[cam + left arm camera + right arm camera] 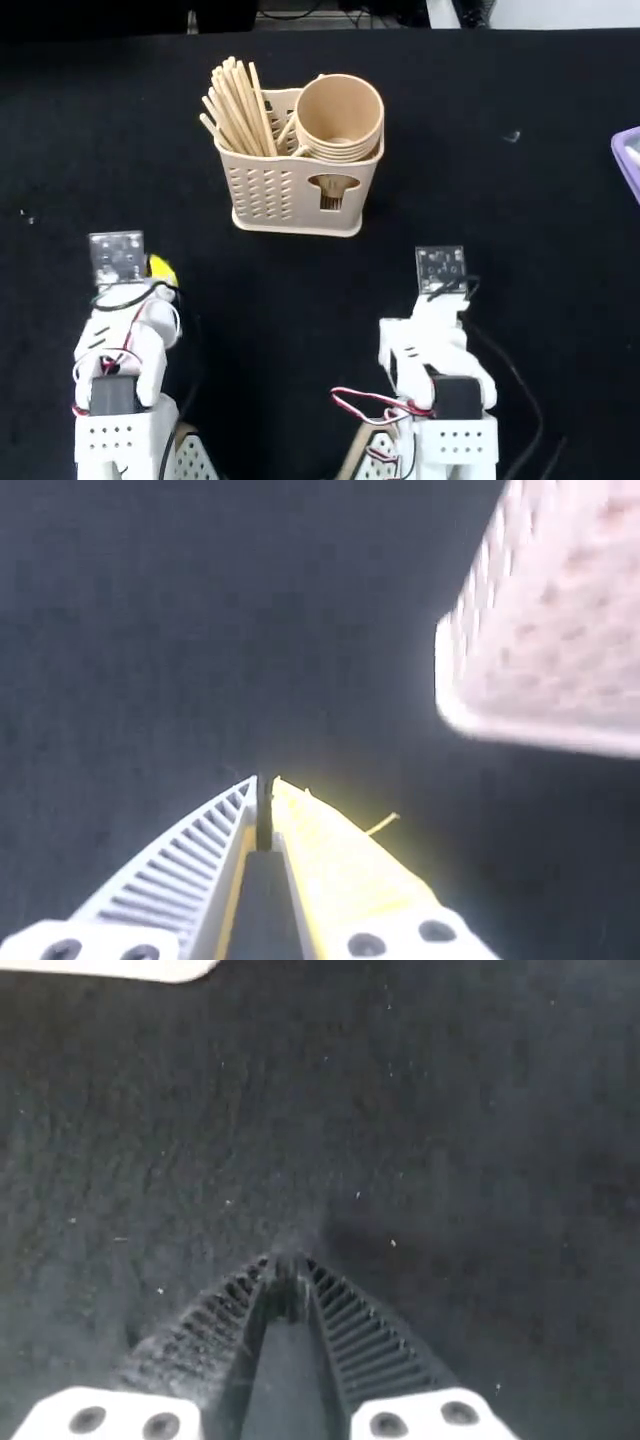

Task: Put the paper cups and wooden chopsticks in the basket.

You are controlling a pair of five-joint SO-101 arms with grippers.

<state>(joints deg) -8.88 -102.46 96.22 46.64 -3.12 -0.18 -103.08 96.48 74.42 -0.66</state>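
The basket [296,195] stands upright in the middle of the black table [520,220]. The wooden chopsticks [238,105] are bunched in its compartment on the left arm's side, and the paper cups [340,118] (nested one inside another) fill the other, so the task looks finished. Both arms sit folded near the table's front edge, well apart from the basket. The left gripper [264,786] has its white and yellow fingers pressed together on nothing, and the right gripper [288,1264] is likewise closed and empty. What remains, I judge, is only a clean rest. Doing it well means holding both arms low and back, clear of the leaning chopstick tips, since a nudge to the basket could tip the light bundle.
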